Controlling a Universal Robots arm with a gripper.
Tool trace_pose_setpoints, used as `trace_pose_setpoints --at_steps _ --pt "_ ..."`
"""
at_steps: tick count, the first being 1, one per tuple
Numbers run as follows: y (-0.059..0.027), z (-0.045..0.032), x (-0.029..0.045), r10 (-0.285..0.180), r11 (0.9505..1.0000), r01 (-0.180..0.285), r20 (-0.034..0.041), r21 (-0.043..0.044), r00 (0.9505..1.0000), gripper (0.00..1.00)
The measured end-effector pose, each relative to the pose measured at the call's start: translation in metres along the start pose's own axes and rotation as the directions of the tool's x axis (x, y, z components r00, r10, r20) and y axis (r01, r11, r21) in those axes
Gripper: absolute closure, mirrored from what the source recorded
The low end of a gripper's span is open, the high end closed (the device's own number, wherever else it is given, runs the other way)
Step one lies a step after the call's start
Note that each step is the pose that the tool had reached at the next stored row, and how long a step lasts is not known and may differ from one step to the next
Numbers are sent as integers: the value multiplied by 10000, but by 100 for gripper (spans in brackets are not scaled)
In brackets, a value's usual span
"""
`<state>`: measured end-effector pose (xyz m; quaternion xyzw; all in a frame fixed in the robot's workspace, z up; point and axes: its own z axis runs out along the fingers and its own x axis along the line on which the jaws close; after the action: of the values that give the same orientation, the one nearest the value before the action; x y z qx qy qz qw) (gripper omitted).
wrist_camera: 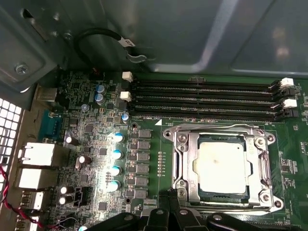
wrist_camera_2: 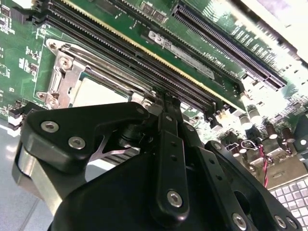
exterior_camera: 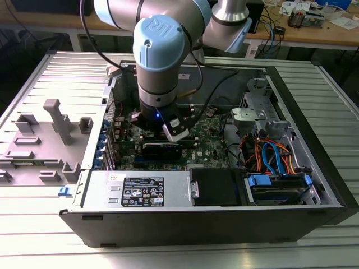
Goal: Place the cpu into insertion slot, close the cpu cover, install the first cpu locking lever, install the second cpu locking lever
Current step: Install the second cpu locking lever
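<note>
1. I see the arm (exterior_camera: 160, 61) reaching down into the open case (exterior_camera: 291, 101) on the slatted table (exterior_camera: 33, 224), its wrist over the board (exterior_camera: 210, 143).
2. In the first wrist view the cpu (wrist_camera: 222, 166) sits in the slot (wrist_camera: 185, 185) — silvery top up, level with the frame.
3. The cover (wrist_camera: 262, 159) lies down around it, beside the memory slots (wrist_camera: 202, 98).
4. The gripper (wrist_camera: 167, 209) hovers near the slot's edge.
5. Jaws — they are shut, and they hold nothing.
</note>
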<state>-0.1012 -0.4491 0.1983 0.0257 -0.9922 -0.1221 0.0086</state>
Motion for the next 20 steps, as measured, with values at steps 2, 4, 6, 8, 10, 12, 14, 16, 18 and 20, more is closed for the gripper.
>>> trace_pose_setpoints --at_steps 2,4,6,8,10,12,14,16,18,20 --pt "14 3 -1 1 10000 -1 -1 1 10000 89" --pt "27 6 -2 0 10000 0 -2 1 10000 89" --pt "31 8 -1 -1 10000 1 -1 0 10000 89" --pt "31 10 1 0 10000 0 -2 2 10000 89" --pt "31 12 1 0 10000 0 -3 2 10000 89" --pt "31 15 1 1 10000 -1 -2 28 10000 89" --pt "31 14 2 4 9999 -4 -7 120 10000 89" --pt "31 14 1 5 9998 -5 -11 207 10000 89" --pt "34 4 1 4 9998 -4 -10 215 10000 89" --pt "44 -19 1 4 9998 -4 -7 212 10000 89"
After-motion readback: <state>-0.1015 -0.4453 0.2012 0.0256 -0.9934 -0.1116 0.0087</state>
